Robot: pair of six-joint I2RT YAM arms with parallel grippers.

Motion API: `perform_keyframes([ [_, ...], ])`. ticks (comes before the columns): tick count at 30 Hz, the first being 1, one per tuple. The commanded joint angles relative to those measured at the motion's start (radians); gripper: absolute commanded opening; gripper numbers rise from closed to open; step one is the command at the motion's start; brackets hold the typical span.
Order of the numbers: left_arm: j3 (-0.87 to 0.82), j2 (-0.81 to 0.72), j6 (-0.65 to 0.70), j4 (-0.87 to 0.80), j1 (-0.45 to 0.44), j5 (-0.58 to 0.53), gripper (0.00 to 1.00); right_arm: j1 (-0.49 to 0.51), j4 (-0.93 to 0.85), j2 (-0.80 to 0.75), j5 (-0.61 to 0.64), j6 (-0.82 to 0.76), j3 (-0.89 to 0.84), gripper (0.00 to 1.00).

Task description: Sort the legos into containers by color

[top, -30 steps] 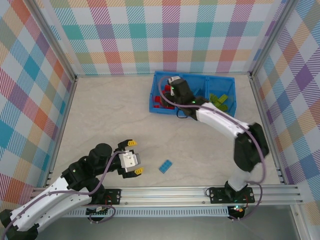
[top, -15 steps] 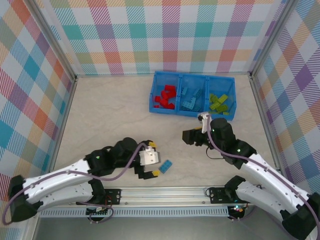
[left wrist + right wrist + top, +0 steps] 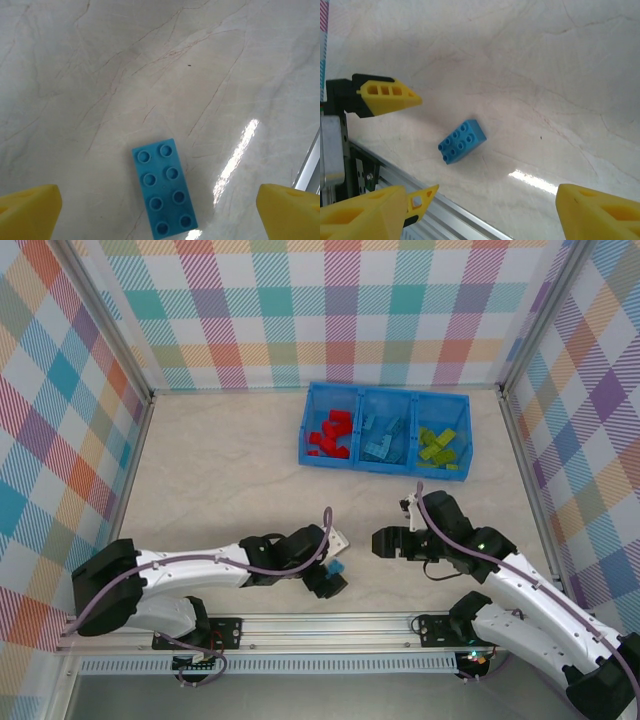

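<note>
One light blue lego (image 3: pixel 337 567) lies loose on the table near the front edge. My left gripper (image 3: pixel 333 562) hangs right over it, open, its yellow fingertips (image 3: pixel 27 210) wide to either side of the brick (image 3: pixel 164 187) and not touching it. My right gripper (image 3: pixel 382 543) hovers just to the right, pointing at the same brick (image 3: pixel 462 141), open and empty. The blue containers tray (image 3: pixel 304 425) stands at the back, holding red legos (image 3: pixel 328 435) on the left, light blue legos (image 3: pixel 383 437) in the middle and lime green legos (image 3: pixel 438 443) on the right.
An aluminium rail (image 3: pixel 330 625) runs along the near table edge, close in front of the loose brick. Plaid walls enclose the table on three sides. The left gripper's yellow fingertips (image 3: pixel 387 94) straddle the brick in the right wrist view.
The left arm has stretched right until its gripper hangs over the blue brick. The right arm has pulled back from the tray to the front of the table, and its jaws have widened.
</note>
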Motion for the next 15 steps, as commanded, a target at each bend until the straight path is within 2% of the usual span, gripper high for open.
perform_keyframes([
  [1,0.055,0.061,-0.134,-0.04,-0.021,0.039,1.0,0.001,-0.073,0.001,-0.057,0.019,0.018,0.8],
  [4,0.081,0.113,-0.199,-0.062,-0.021,0.004,0.99,-0.001,-0.115,0.009,-0.084,0.026,0.026,0.82],
  [7,0.091,0.151,-0.223,-0.071,-0.021,-0.02,0.93,0.001,-0.153,0.005,-0.092,0.033,0.026,0.83],
  [15,0.116,0.233,-0.172,-0.145,-0.021,0.039,0.74,0.001,-0.201,-0.012,-0.073,0.042,0.032,0.84],
])
